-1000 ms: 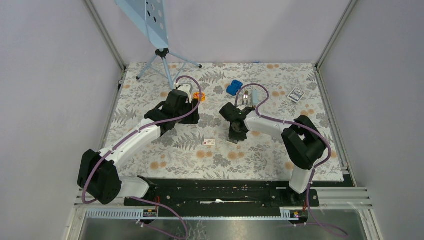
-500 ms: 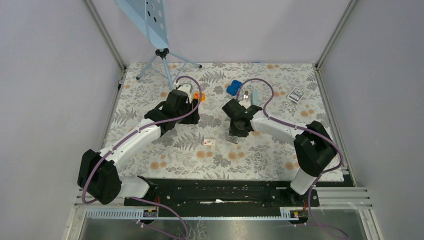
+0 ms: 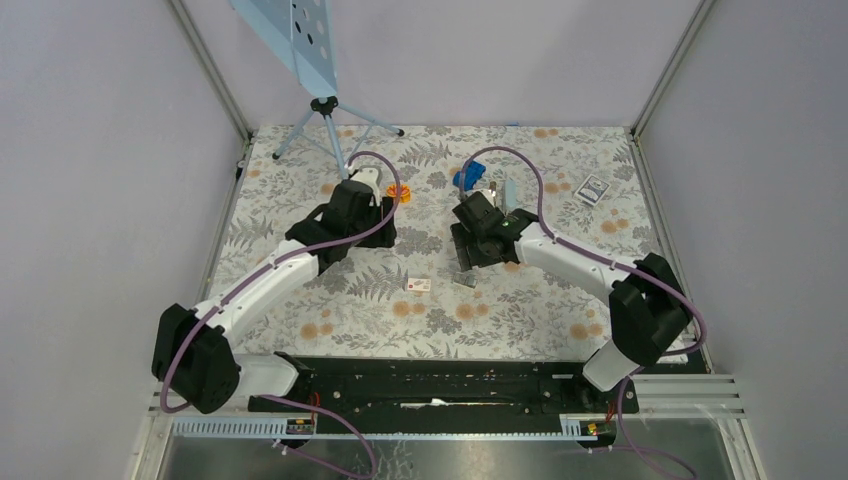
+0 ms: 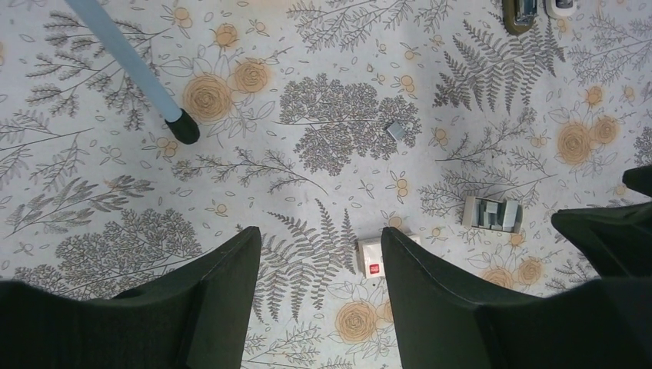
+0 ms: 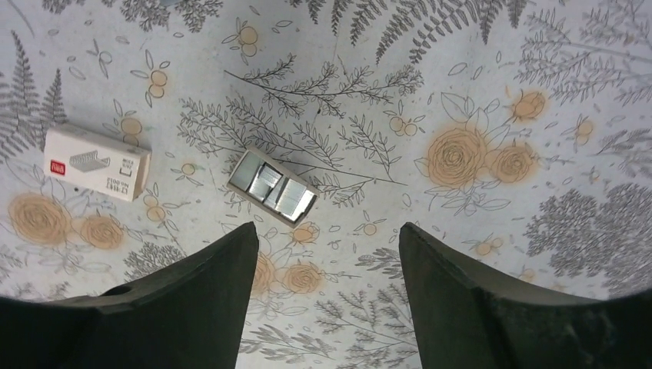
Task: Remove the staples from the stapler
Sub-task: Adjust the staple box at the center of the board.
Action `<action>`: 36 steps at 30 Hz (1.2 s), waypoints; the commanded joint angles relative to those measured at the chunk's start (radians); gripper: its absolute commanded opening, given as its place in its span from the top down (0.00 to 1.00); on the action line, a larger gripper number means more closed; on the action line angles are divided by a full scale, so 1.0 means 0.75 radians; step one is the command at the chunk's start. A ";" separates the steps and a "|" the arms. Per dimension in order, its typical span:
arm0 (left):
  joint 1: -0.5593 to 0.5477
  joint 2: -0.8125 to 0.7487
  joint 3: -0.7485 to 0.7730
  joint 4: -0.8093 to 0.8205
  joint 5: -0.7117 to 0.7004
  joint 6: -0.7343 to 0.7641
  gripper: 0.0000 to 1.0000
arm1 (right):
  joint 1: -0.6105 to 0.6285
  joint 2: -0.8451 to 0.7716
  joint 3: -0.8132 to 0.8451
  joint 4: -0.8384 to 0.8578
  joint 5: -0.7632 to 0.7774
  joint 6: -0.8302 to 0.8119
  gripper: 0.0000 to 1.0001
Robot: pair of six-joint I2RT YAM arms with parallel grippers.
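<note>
Silvery staples (image 5: pixel 278 194) lie in a small open tray (image 5: pixel 235 183) on the flowered cloth, just ahead of my right gripper (image 5: pixel 328 229). That gripper is open and empty, and it hovers above the cloth. From above, the tray (image 3: pixel 463 281) sits just in front of the right gripper (image 3: pixel 468 255). The grey stapler (image 3: pixel 505 190) lies behind the right arm, partly hidden. My left gripper (image 4: pixel 319 234) is open and empty over the cloth, left of the tray (image 4: pixel 469 212). A tiny grey piece (image 4: pixel 395 130) lies loose on the cloth.
A small white box (image 3: pixel 418 285) with a red mark lies left of the tray. A blue object (image 3: pixel 466 176) and a card (image 3: pixel 593 189) lie farther back. A tripod (image 3: pixel 325 105) stands at the back left, one foot (image 4: pixel 182 127) near the left gripper.
The right gripper opened and drew back from over the tray toward the far side, its elbow swinging right. The left arm stayed still.
</note>
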 commanded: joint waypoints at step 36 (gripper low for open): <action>0.375 -0.152 -0.148 -0.059 0.067 -0.100 0.30 | -0.008 0.000 -0.147 0.245 -0.332 -0.906 0.07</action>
